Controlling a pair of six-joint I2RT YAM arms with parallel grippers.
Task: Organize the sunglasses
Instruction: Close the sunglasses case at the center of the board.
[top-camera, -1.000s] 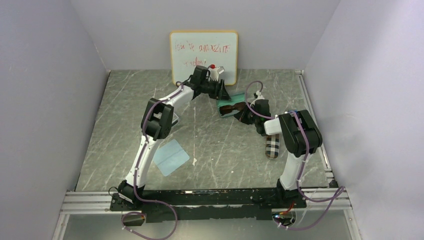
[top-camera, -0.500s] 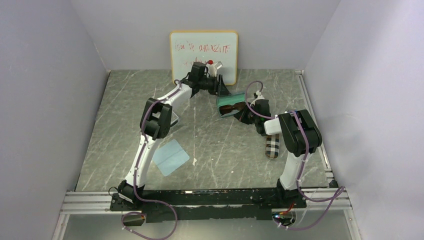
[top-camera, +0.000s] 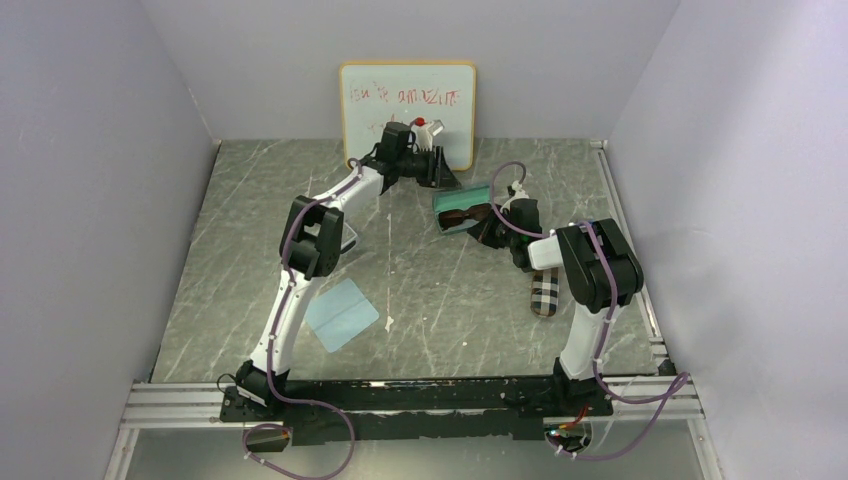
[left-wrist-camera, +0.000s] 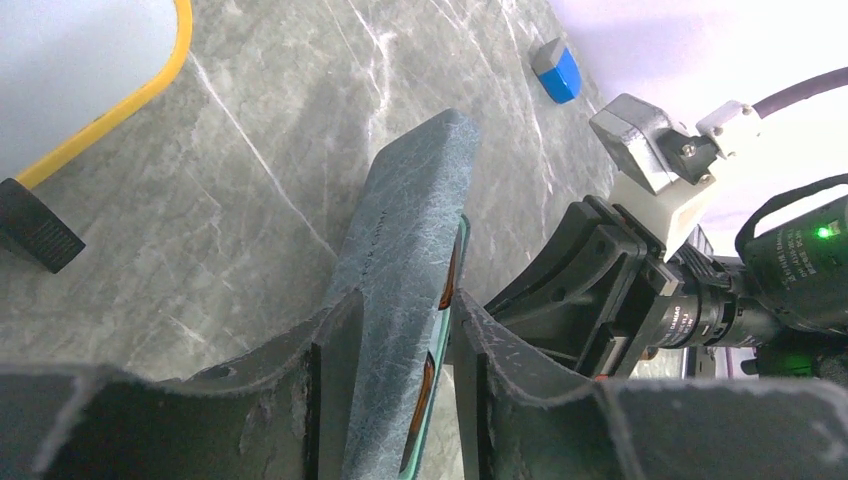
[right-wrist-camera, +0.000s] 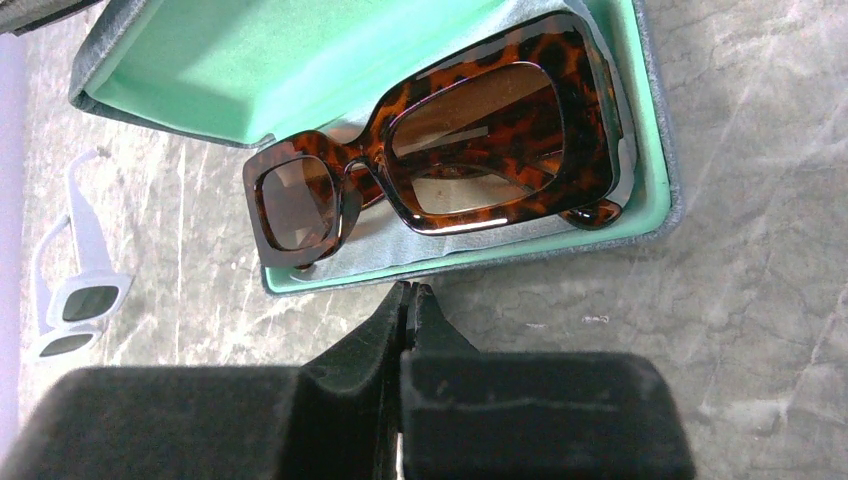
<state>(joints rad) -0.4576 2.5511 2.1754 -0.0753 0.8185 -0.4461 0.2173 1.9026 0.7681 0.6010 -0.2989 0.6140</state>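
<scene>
Pinching case lid (left-wrist-camera: 405, 240), left hand (left-wrist-camera: 400, 305); lid raised, brown sunglasses (left-wrist-camera: 424, 385) in plain view; right hand (right-wrist-camera: 409, 292) pressed together, empty.

Whiteboard (top-camera: 407, 115) at the table's (top-camera: 230, 270) far edge: two lines of red handwriting, not legible; black motor housing (left-wrist-camera: 700, 312) seen from the left wrist: small white print, too small to read.

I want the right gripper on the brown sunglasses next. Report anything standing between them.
Only the case's front rim lies between the shut right gripper and the sunglasses, which rise above it. Nothing else visible intervenes; the left gripper straddles the lid beyond them.
</scene>
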